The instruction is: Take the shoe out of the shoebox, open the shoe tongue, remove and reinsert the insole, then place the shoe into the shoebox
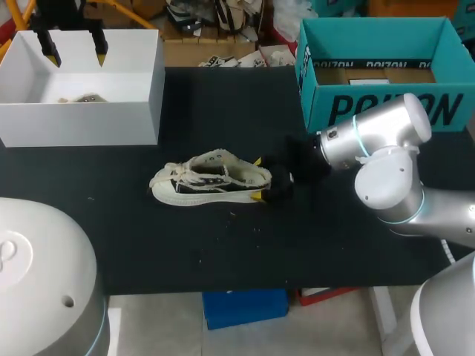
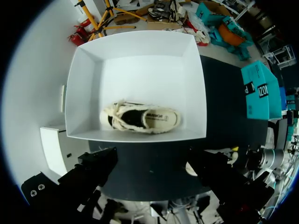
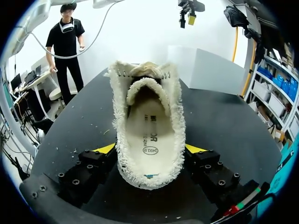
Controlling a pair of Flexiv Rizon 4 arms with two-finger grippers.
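Shoes number two. One shoe point(image 1: 211, 182) sits on its sole in the middle of the black table point(image 1: 185, 252), toe toward my left and heel toward my right. The second shoe point(image 2: 142, 119) lies flat inside the white box point(image 1: 141, 111) at the table's far left corner.

Boxes also number two: the white box and a teal box point(image 1: 378, 111) at the far right corner, both open on top.

Of the two grippers, the right gripper point(image 3: 149, 149) sits at the heel of the shoe on the table. One yellow fingertip point(image 3: 105, 148) presses against each side of the frayed collar, so it is clamped on the shoe. From its wrist camera, one insole point(image 3: 149, 130) shows lying flat inside the shoe, and the tongue point(image 3: 145, 70) stands up at the far end, by the laces.

The left gripper point(image 1: 74, 44) hangs above the white box with its fingers spread wide and nothing between them. The second shoe lies directly beneath it.
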